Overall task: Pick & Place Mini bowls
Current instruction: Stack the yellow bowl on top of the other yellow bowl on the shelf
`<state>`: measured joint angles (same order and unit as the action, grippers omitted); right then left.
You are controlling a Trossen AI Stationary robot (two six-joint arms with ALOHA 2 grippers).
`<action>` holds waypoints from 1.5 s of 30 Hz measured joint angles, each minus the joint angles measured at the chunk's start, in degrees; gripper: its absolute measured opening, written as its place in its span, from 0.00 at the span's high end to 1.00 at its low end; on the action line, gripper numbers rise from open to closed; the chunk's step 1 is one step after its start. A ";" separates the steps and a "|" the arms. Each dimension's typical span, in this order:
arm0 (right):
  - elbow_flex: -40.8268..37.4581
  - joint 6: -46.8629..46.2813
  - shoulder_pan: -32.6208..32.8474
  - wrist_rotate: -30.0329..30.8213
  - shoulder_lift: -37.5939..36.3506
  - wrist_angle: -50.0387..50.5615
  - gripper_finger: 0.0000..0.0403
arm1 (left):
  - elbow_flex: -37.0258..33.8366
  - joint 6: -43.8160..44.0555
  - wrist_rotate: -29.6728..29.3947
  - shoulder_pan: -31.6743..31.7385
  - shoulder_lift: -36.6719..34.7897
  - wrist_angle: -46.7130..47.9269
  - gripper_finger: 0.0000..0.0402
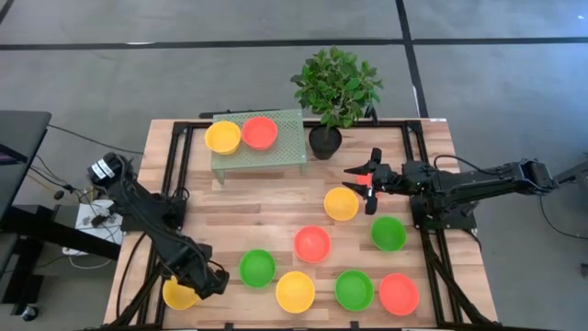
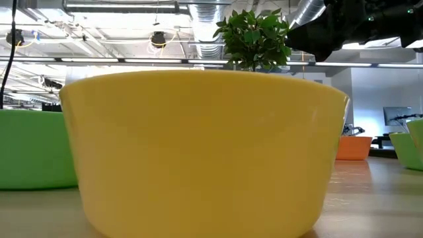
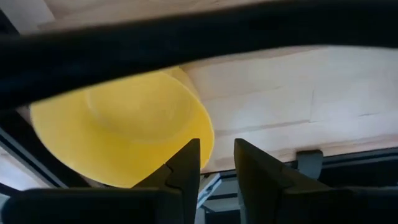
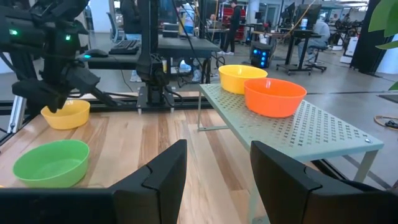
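Left pincer (image 1: 213,280) part open beside rim of yellow mini bowl (image 1: 178,294), table's near-left corner.

We see open wood mid-table — bowls (image 1: 311,244) crowd the near rows, shelf (image 1: 258,152) and plant (image 1: 333,92) block the back.

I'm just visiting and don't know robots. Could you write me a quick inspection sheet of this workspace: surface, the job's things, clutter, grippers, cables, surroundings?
Surface: wooden table on a black frame.
Job's things: mini bowls; a yellow bowl and red bowl sit on the green perforated shelf; nine more on the tabletop, among them a yellow corner bowl.
Clutter: potted plant beside the shelf.
Grippers: left gripper at the corner bowl, part open; right gripper hangs with jaws open, empty.
Cables: wires off the table's left edge.
Surroundings: grey floor; desks and people show beyond in the right wrist view.
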<state>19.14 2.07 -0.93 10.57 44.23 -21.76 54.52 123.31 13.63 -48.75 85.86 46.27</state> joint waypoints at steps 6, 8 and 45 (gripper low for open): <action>0.00 0.02 0.00 0.00 0.02 -0.14 0.57 | 0.00 0.37 0.13 0.00 1.96 -2.03 0.75; 0.00 0.02 0.00 0.00 0.02 -0.20 0.57 | 0.00 0.39 0.13 0.02 2.61 -2.19 0.75; 7.76 -6.16 1.37 -0.20 9.45 0.98 0.57 | -3.94 -19.02 -3.93 2.50 3.40 -7.44 0.98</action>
<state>26.90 -4.10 0.44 10.37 53.68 -20.78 50.59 104.28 9.70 -46.25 89.27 38.83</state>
